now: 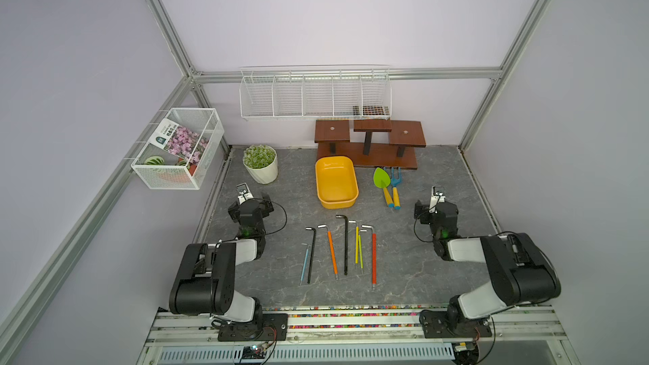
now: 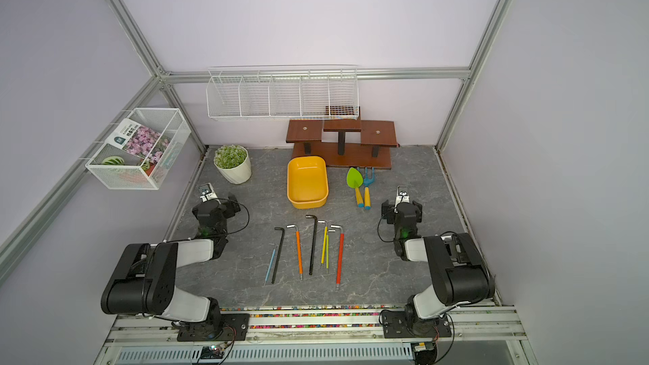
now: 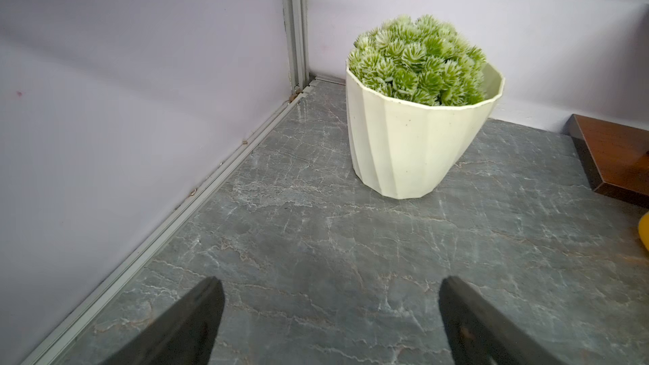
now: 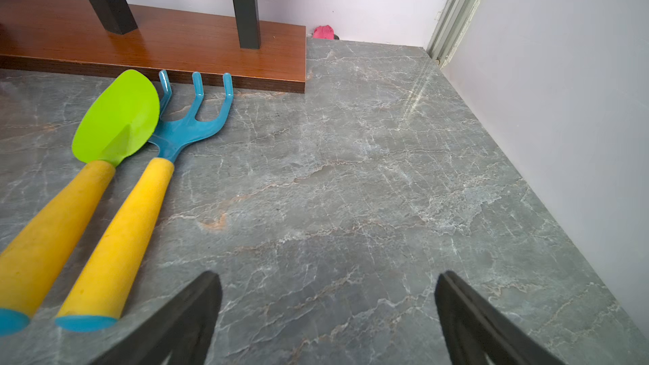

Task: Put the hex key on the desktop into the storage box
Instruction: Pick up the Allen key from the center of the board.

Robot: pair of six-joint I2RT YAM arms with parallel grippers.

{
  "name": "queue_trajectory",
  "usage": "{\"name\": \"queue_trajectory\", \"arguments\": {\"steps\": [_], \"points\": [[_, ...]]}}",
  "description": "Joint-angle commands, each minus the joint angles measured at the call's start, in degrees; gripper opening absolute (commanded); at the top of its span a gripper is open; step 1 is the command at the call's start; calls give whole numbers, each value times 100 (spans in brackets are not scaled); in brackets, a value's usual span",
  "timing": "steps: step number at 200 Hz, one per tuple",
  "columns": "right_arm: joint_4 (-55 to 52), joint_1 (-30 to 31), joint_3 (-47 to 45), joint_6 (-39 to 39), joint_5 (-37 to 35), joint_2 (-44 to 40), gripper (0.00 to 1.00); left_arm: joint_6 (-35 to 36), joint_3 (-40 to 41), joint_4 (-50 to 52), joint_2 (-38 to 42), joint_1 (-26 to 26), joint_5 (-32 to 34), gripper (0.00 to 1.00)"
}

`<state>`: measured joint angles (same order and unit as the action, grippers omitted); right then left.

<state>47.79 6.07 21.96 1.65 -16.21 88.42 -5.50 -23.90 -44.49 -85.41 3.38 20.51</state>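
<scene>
Workcell seen from above: two robot arms stand at the near edge of a grey, marble-veined surface. Seven hex keys lie side by side on the surface between the arms, with their long shafts running away from the robot and their bent ends at the far end (from the robot's left: pale blue, black, orange, black, yellow, green, red). Both arms are well apart from the keys.

A yellow box sits open side up on the surface just beyond the keys, near the middle. Every key lies outside it.

The left claw has its jaws spread apart over bare surface. It faces a pale ribbed pot of spiky green plants near the far left corner.

The right claw also has its jaws spread wide over bare surface. Just beside it lie a green trowel and a blue rake, both with yellow handles. They rest side by side between the box and the right arm, and the trowel blade overlaps the rake.

A brown wooden stand sits behind the box against the far wall. A long white wire basket hangs above the stand. A smaller one hangs on the left wall and holds a flowered packet.
</scene>
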Motion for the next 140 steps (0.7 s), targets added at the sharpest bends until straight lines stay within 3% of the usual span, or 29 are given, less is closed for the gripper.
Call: {"name": "queue_trajectory", "arguments": {"steps": [1,140], "points": [[2,-24,63,-28,54,-98,99,21,-124,59,19,-21,-73,100],[26,-21,44,-35,41,-120,99,20,-104,39,33,-21,-74,98]]}}
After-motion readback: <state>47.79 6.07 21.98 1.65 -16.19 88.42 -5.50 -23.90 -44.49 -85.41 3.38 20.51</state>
